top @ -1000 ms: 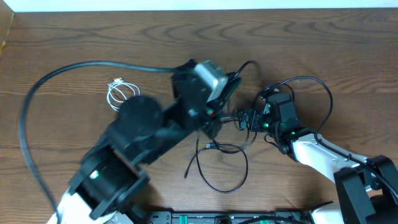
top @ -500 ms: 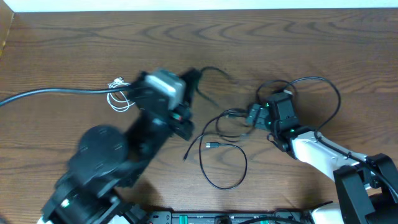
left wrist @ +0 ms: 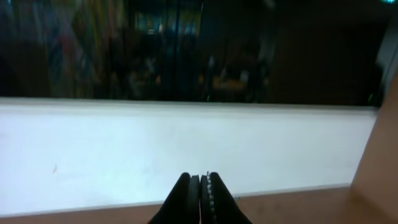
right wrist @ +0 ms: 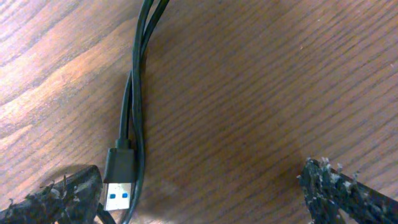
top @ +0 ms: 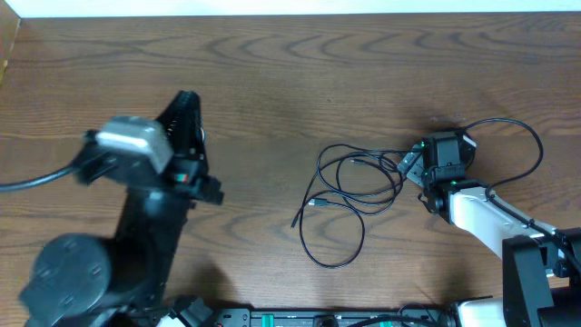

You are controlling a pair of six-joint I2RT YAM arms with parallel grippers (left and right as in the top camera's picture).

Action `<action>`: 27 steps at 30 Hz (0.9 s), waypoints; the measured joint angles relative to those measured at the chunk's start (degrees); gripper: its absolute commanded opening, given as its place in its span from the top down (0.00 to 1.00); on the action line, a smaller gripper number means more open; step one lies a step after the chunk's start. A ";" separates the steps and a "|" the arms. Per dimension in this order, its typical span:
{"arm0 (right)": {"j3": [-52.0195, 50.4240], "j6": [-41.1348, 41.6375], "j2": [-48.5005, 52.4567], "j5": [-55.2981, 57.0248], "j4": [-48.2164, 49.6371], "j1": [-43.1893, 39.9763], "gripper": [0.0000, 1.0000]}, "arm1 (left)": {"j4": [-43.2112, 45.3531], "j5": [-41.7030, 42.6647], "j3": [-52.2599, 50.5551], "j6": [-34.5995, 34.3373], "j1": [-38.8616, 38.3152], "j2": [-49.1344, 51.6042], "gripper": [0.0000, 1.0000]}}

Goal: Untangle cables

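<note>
overhead, a long thin black cable (top: 349, 202) lies in loose, overlapping loops on the wooden surface (top: 272, 73), right of centre, with one small plug end (top: 315, 205) at the left edge of the loops. the right arm (top: 477, 207) reaches in from the lower right corner. its jaws face left at the right-hand edge of the tangle and stand wide apart.

the right wrist view shows two strands of the cable running side by side down the wood grain to a black usb plug (right wrist: 119, 174) with a blue tongue. the plug lies flat just beside the finger (right wrist: 59, 198) at the lower left of that frame, while the other finger (right wrist: 345, 193) sits well apart at the lower right. nothing is pinched between them, and whether the near finger touches the plug cannot be told.

the left arm (top: 145, 227) rises from the lower left corner, well apart from the black cable, its jaws pointing toward the far edge of the surface. in the left wrist view the two fingers (left wrist: 183, 190) are pressed together — a faint pale line shows in the seam between them, too small to identify. beyond the tips are a strip of the surface, a white wall (left wrist: 186, 149) and dark glass (left wrist: 186, 50) above it. a thick black wire (top: 36, 180) trails from the left arm off the left edge of the overhead frame.
</note>
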 measured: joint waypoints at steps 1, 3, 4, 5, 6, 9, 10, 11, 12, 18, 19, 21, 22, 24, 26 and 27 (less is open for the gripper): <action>0.02 -0.09 0.00 -0.37 0.22 0.00 0.01 | -1.51 -0.15 -0.02 0.02 0.00 0.46 0.92; 0.02 -1.01 -0.04 -2.05 1.14 -0.15 0.01 | -4.50 -0.33 -0.02 -0.09 0.00 1.46 0.92; 0.02 -1.64 -0.04 -3.37 1.92 -0.31 0.01 | -6.19 -0.35 -0.02 -0.24 0.00 2.08 0.92; 0.02 -2.54 -0.04 -5.77 2.95 -0.31 0.01 | -7.87 -0.42 -0.02 -0.46 0.00 2.82 0.92; 0.02 -3.26 -0.04 -7.85 3.76 -0.31 0.01 | -9.46 -0.55 -0.02 -0.92 0.00 3.67 0.91; 0.00 -5.86 -0.04 -16.55 6.14 -0.31 0.01 | -14.10 0.28 -0.02 -2.62 0.00 7.10 0.79; -0.02 -6.84 0.02 -19.85 6.86 -0.31 0.01 | -15.19 1.07 -0.02 -2.82 0.00 8.20 0.73; -0.09 -7.78 0.09 -23.23 7.48 -0.31 0.01 | -16.28 2.27 -0.02 -3.26 0.00 9.60 0.69; -0.17 -8.92 0.22 -27.19 7.96 -0.31 0.01 | -17.07 3.61 -0.02 -3.52 0.00 10.97 0.66; -0.31 -11.54 0.52 -37.20 7.54 -0.28 0.01 | -22.16 12.94 -0.07 -4.68 0.00 21.51 0.39; -0.33 -11.76 0.52 -38.10 7.28 -0.28 0.01 | -22.62 14.34 -0.07 -4.57 0.00 23.02 0.36; -0.35 -12.17 0.52 -39.52 6.54 -0.28 0.01 | -23.80 17.25 -0.07 -4.66 0.00 26.40 0.33; -0.35 -12.35 0.52 -40.19 6.03 -0.28 0.01 | -24.33 18.67 -0.07 -4.70 0.00 28.06 0.32; -0.13 -12.81 0.48 -41.22 4.35 -0.28 0.01 | -25.16 21.16 -0.09 -4.74 0.00 30.93 0.31; 0.20 -13.38 0.24 -42.47 2.03 -0.28 0.01 | -25.68 23.12 -0.09 -4.70 -0.02 33.27 0.23; 0.31 -13.62 0.09 -42.88 1.03 -0.28 0.01 | -25.77 23.98 -0.09 -4.55 0.00 34.10 0.20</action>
